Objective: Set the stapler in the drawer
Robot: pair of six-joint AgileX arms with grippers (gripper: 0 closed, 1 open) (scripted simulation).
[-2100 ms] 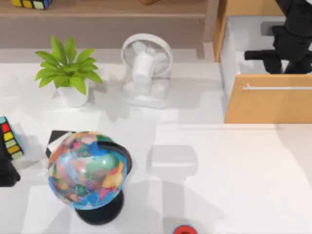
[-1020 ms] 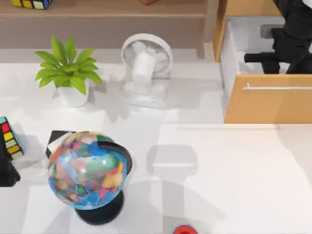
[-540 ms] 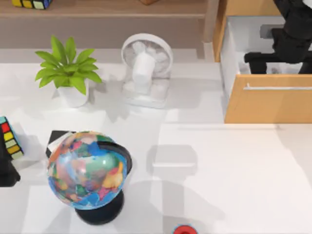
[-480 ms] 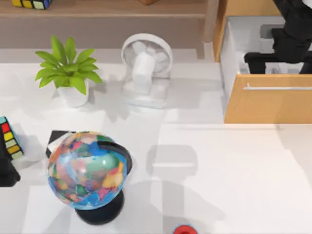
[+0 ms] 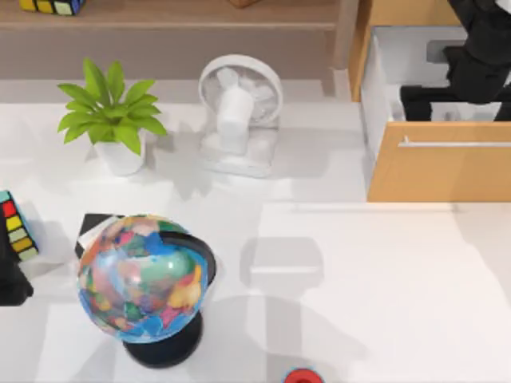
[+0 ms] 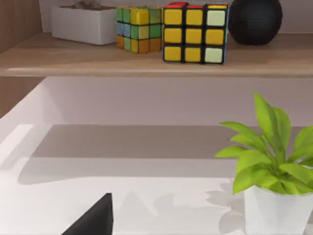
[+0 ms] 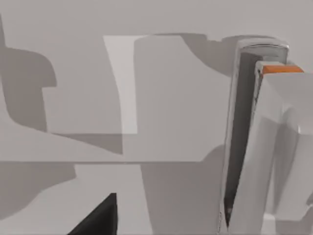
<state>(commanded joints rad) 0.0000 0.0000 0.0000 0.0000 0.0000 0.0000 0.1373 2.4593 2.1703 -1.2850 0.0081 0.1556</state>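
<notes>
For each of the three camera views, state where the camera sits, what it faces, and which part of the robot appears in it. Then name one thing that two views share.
Top view: above the table, looking down on the globe, fan, open drawer; the right arm reaches into the drawer.
Left wrist view: on the parked left arm, facing the shelf with puzzle cubes; a dark fingertip shows.
Right wrist view: on the right arm, facing the stapler on a white surface; a dark fingertip shows.
Shared: the potted plant, in the top and left wrist views.

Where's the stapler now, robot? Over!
Right gripper over the open drawer. Stapler lying on the drawer floor. Left arm parked at the table's left edge. Nothing in the way.
</notes>
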